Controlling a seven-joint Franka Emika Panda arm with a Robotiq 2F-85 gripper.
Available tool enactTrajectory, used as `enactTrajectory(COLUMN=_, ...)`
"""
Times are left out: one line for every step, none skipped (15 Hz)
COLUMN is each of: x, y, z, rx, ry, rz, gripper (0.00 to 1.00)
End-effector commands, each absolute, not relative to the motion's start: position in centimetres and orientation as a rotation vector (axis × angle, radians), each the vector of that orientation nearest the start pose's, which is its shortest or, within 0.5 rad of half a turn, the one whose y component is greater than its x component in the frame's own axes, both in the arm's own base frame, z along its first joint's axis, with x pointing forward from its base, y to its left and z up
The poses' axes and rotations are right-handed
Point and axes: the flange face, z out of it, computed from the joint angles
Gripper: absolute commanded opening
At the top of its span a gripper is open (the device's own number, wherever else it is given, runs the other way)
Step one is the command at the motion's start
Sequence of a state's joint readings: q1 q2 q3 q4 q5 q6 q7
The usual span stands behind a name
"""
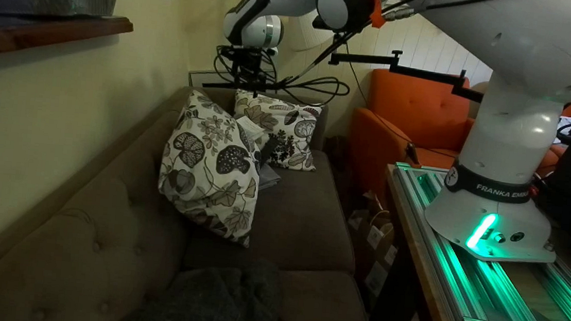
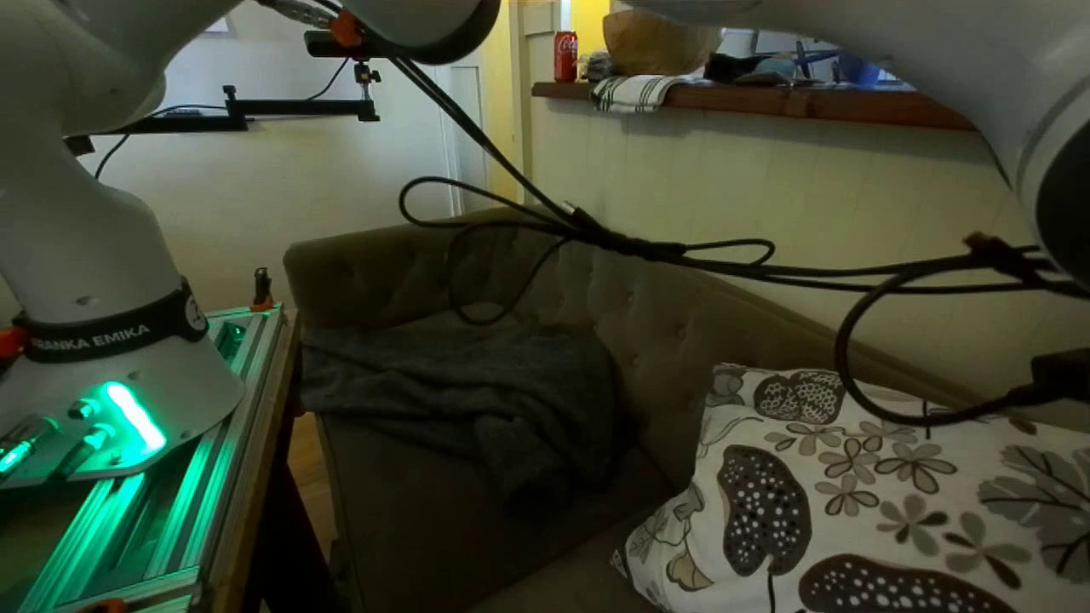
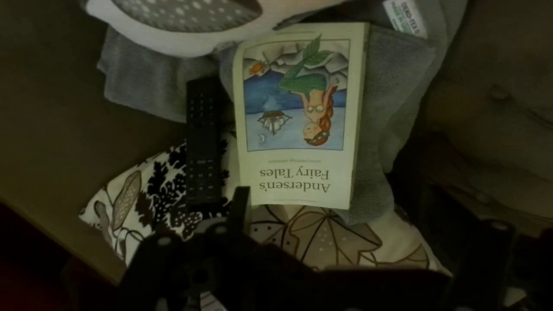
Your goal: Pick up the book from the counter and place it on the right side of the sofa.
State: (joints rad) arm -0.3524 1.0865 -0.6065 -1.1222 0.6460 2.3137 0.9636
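The book, pale with a mermaid picture, lies face up on a grey cloth over a floral cushion on the sofa. In an exterior view a pale corner of the book shows between the two cushions on the sofa. My gripper is open and empty, its fingers apart near the book's title end; it also shows as a dark shape above the cushions. The counter shows in both exterior views.
A black remote lies beside the book. A front cushion leans over the book's side. A dark blanket lies on the sofa's other end. A foil tray and a red can stand on the counter. Loose cables hang from the arm.
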Motion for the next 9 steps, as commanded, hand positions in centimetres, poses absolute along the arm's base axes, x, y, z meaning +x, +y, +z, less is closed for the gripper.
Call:
enactTrajectory(x=58.3, y=-48.2, z=26.0, rx=-1.996, ry=2.427, rz=-0.347, gripper=1.0)
enactTrajectory(x=58.5, y=-46.8, z=26.7, rx=-2.072, ry=2.358, rz=-0.358, gripper=1.0)
enactTrajectory(x=58.6, y=-45.4, z=27.4, rx=-2.148, ry=2.293, rz=-0.357, gripper=1.0)
enactTrajectory(x=58.7, y=-43.9, z=28.5, rx=-2.215, ry=2.221, rz=-0.35, gripper=1.0)
enactTrajectory(x=58.6, y=-42.6, z=29.5, rx=-2.276, ry=2.148, rz=-0.337, gripper=1.0)
enactTrajectory(x=58.3, y=-41.3, z=30.4, rx=-2.337, ry=2.073, rz=-0.32, gripper=1.0)
enactTrajectory(x=57.6, y=-40.3, z=31.6, rx=-2.395, ry=2.001, rz=-0.295, gripper=1.0)
enactTrajectory(x=56.8, y=-39.3, z=32.6, rx=-2.447, ry=1.932, rz=-0.261, gripper=1.0)
enactTrajectory(x=55.9, y=-38.5, z=33.6, rx=-2.5, ry=1.862, rz=-0.233, gripper=1.0)
